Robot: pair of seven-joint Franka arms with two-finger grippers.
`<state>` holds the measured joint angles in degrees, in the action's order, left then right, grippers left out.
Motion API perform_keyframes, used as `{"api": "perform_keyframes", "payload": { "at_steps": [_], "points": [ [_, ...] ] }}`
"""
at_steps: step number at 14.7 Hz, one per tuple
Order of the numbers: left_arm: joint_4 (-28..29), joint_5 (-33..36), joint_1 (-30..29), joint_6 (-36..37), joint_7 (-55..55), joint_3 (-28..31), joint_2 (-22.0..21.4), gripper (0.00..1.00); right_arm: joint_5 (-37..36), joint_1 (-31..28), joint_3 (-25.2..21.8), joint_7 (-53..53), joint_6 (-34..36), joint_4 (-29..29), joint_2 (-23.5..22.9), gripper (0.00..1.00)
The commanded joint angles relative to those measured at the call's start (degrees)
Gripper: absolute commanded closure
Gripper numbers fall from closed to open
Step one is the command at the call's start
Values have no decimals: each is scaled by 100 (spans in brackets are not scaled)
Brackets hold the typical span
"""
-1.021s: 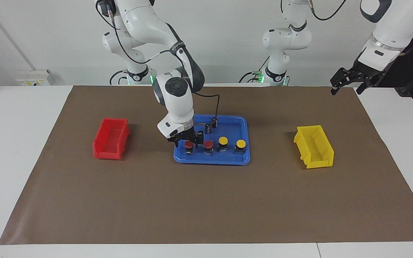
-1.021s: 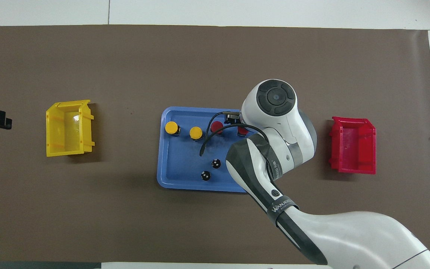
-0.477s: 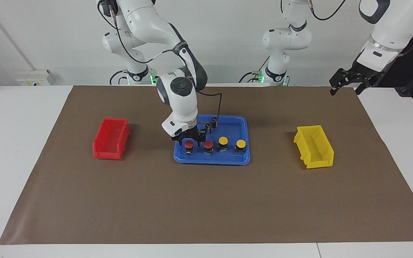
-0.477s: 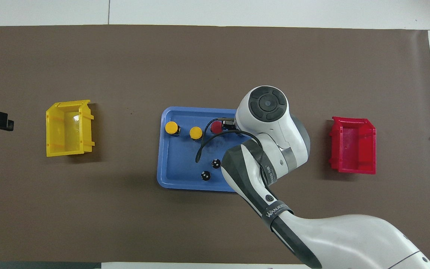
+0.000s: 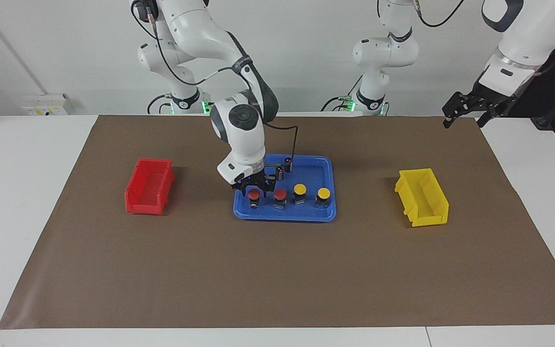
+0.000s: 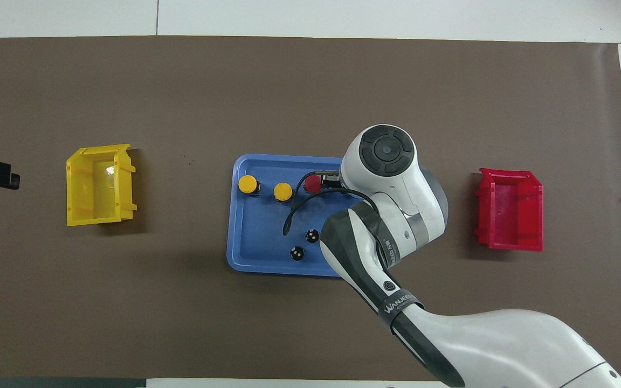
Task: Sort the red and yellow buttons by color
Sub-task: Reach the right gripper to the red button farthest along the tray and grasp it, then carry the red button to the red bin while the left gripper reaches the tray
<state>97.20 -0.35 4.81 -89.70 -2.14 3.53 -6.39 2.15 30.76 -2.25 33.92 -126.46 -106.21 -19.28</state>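
The facing view shows two red buttons (image 5: 254,193) and two yellow buttons (image 5: 299,188) in a row in the blue tray (image 5: 324,214); overhead, the arm hides one red. The right gripper (image 5: 254,185) straddles the end red cap, its fingers seemingly narrowing around it, grip unclear. The left gripper (image 5: 465,110) waits, spread wide.

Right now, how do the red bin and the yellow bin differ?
The red bin is red and sits toward the right arm's end of the table; the yellow bin is yellow and sits toward the left arm's end. The right gripper works down at a red button in the blue tray between the bins, whereas the left gripper waits raised, open, past the yellow bin. Both bins are the same open-topped shape, and both hold no buttons.
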Motion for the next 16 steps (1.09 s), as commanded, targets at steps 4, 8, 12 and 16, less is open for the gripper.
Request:
{"api": "perform_keyframes", "payload": {
  "at_steps": [4,8,12,16],
  "points": [
    [430,114,211,-1012,868,-115,-90,0,101,-263,14,-166,349,345,170,87],
    [809,114,1422,-2173,2320,-107,636,0,250,-815,-12,-936,1455,751,844,87],
    [783,114,2260,-2938,3569,-115,1622,3,250,-2124,-21,-2956,1950,-564,2232,87],
    [765,-113,2524,-2966,3703,-116,1931,8,250,-2908,-30,-4067,1083,-1997,2946,87]
  ]
}}
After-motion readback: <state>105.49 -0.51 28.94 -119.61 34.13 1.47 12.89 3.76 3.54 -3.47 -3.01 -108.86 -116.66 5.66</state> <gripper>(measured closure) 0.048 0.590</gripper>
